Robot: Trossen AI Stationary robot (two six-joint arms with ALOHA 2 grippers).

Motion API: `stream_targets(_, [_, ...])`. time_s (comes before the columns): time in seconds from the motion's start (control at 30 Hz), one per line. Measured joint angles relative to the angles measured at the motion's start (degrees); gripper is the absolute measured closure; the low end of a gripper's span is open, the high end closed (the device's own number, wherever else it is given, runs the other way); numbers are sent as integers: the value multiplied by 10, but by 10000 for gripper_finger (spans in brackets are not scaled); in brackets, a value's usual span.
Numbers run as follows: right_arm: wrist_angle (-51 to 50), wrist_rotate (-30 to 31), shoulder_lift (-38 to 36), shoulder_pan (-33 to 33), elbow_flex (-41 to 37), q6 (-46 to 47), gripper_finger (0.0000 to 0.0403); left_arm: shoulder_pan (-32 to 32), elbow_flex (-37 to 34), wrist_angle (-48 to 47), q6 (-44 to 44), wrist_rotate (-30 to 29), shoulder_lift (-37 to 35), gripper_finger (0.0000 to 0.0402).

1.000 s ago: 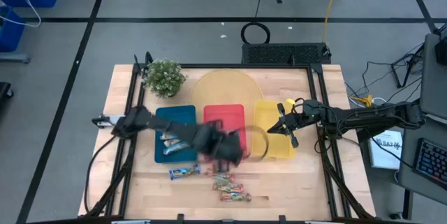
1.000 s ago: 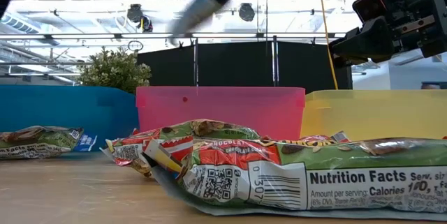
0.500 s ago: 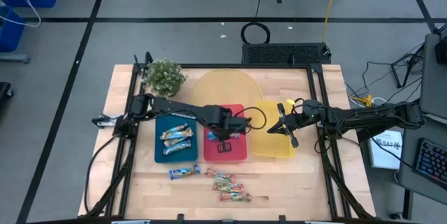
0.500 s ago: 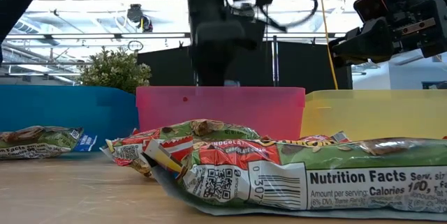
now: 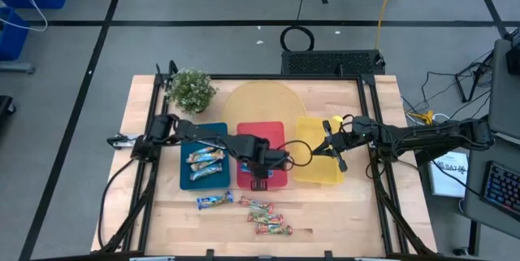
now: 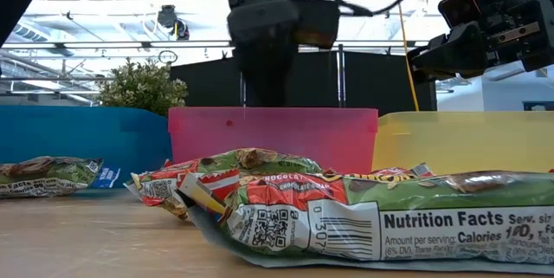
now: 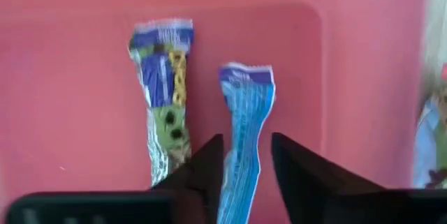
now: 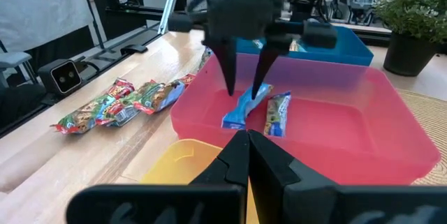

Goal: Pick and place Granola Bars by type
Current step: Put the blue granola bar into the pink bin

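My left gripper (image 5: 258, 171) hangs over the red tray (image 5: 262, 131) and is opening to let go of a blue-wrapped granola bar (image 7: 246, 112). A second bar (image 7: 162, 91), blue, green and yellow, lies flat on the tray floor beside it. Three more bars (image 5: 203, 163) lie in the blue tray (image 5: 213, 131). Several bars (image 5: 262, 216) rest on the wooden table near its near edge, one blue bar (image 5: 215, 201) apart on the left. My right gripper (image 5: 329, 143) is shut, holds nothing and waits above the yellow tray (image 5: 317, 176). My left gripper is letting go of the blue bar between its two fingers (image 7: 209, 161), which come from above, pointing down. They sit on either side of the bar's near part (image 7: 241, 165), where the wrapper narrows. The bar's far end (image 7: 246, 74) lies on the red tray's floor.
A potted plant (image 5: 191, 90) stands at the table's far left corner. A round yellow mat (image 5: 260, 98) lies behind the trays. The three trays stand side by side, with walls that rise above the table (image 6: 273, 131). Bare wood (image 5: 349, 204) shows near the right.
My left arm, blurred in motion a second ago, has swung over the red tray and come down there with the blue bar. Since half a second ago it has shifted slightly toward the near edge. My right arm has kept still.
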Motion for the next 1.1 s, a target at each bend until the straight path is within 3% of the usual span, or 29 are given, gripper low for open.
stream_targets(0.23, [0, 0, 0, 0, 0, 0, 403, -19, 98, -122, 12, -30, 0, 184])
stream_targets(0.37, [0, 0, 0, 0, 0, -4, 403, -51, 166, -258, -90, -18, -1, 174])
stream_targets(0.5, [-1, 0, 0, 0, 0, -10, 403, -112, 184, -354, -188, -22, -1, 172])
stream_targets(0.73, [4, 0, 0, 0, 0, -8, 403, -234, 150, -326, -290, -5, -1, 174])
stream_targets(0.9, [10, 0, 0, 0, 0, 5, 403, -296, 123, -303, -373, -55, 0, 197])
stream_targets(1.1, [18, 0, 0, 0, 0, 17, 403, -323, 60, -237, -430, -108, 0, 229])
